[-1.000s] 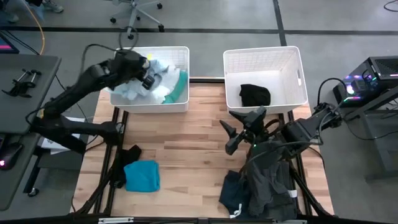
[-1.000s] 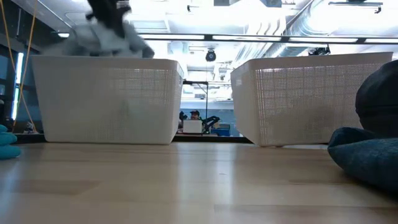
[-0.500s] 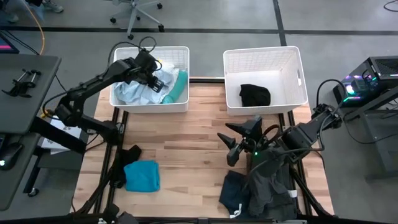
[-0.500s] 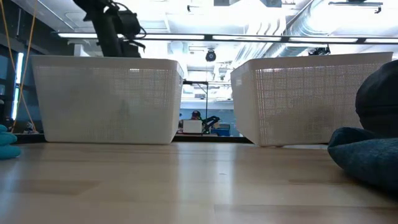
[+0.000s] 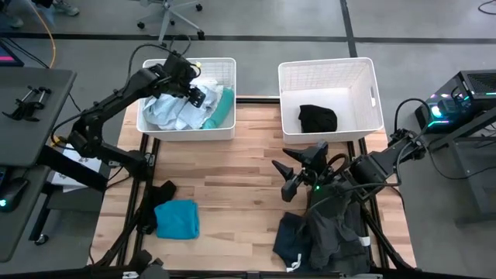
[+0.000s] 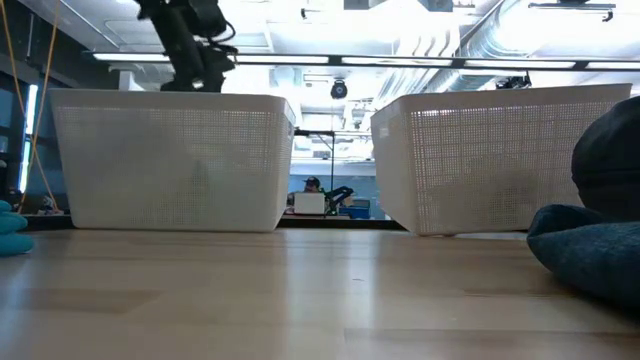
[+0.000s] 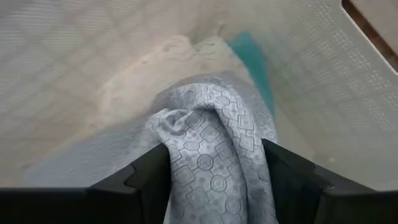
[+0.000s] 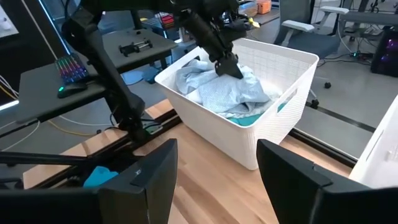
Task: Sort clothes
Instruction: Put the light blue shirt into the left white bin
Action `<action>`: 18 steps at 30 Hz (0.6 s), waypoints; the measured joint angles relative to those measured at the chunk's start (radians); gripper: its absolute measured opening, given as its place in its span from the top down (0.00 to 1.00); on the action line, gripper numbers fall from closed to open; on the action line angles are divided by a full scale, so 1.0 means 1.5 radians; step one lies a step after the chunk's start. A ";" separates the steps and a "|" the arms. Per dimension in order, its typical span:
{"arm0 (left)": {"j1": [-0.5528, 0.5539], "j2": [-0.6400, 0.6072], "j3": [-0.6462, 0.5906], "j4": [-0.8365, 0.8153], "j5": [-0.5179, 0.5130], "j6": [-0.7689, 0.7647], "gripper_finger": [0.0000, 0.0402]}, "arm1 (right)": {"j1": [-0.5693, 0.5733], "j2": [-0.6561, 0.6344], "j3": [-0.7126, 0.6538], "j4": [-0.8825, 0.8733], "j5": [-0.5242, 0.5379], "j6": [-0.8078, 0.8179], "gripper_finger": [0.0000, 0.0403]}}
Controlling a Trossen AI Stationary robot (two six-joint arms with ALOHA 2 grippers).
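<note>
Depositing a light garment into the left basket [image 5: 151,126]: step in hand judged to be the drop-off of a pale patterned garment [image 7: 214,143] among the light clothes. Left gripper [image 5: 188,87] poised over that basket's interior, jaws apart on either side of the patterned cloth, which lies heaped between them and just beyond on the pile; whether the cloth touches the pads cannot be told. Beneath and beside it, further pale blue and white pieces and a teal strip [image 5: 225,109] against the basket's right wall. Right gripper [image 5: 297,167] held above the bare worktop [image 5: 232,178] near the front of the right basket [image 5: 369,93], jaws spread wide and empty, waiting. One black garment [image 5: 317,118] lying in the right basket. Remaining to sort: a teal garment [image 5: 177,218] with a small black piece [image 5: 161,191] just beside it at the worktop's near left, and a dark heap [image 5: 322,232] of grey and navy at the near right, under the right arm. Next move judged to call for lifting the left jaws clear without snagging the cloth, then reaching for the teal garment.
</note>
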 joint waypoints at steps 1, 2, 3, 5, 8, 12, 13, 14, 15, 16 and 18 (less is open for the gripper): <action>0.000 0.006 -0.010 0.017 0.006 0.000 0.47 | 0.000 0.000 0.000 -0.003 0.001 0.000 0.49; 0.000 0.014 -0.020 0.025 0.010 0.000 0.47 | 0.000 0.000 0.000 -0.005 0.003 0.000 0.49; 0.000 0.025 -0.029 0.029 0.012 0.000 0.47 | 0.000 0.000 0.000 -0.006 0.004 0.000 0.49; 0.000 0.045 -0.050 0.036 0.012 -0.003 0.47 | 0.000 0.000 0.000 -0.006 0.004 0.000 0.49; 0.000 0.084 -0.074 0.043 0.034 -0.005 0.47 | 0.000 0.000 0.000 -0.007 0.004 0.001 0.49; 0.000 0.122 -0.069 0.033 0.090 0.005 0.47 | -0.004 0.000 0.000 -0.008 0.004 0.002 0.49; 0.000 0.123 -0.063 0.024 0.095 0.005 0.47 | -0.005 0.002 0.000 -0.007 0.004 0.003 0.49; 0.000 0.123 -0.054 0.013 0.099 0.005 0.47 | -0.007 0.003 0.000 -0.009 0.003 0.008 0.49; 0.000 0.120 -0.045 0.003 0.102 0.005 0.47 | -0.008 0.004 0.000 -0.013 0.000 0.013 0.49; 0.000 0.114 -0.034 -0.007 0.104 0.005 0.47 | -0.009 0.006 0.000 -0.017 -0.003 0.016 0.49; -0.001 0.094 -0.010 -0.029 0.107 0.005 0.47 | -0.012 0.011 0.000 -0.022 -0.008 0.017 0.49</action>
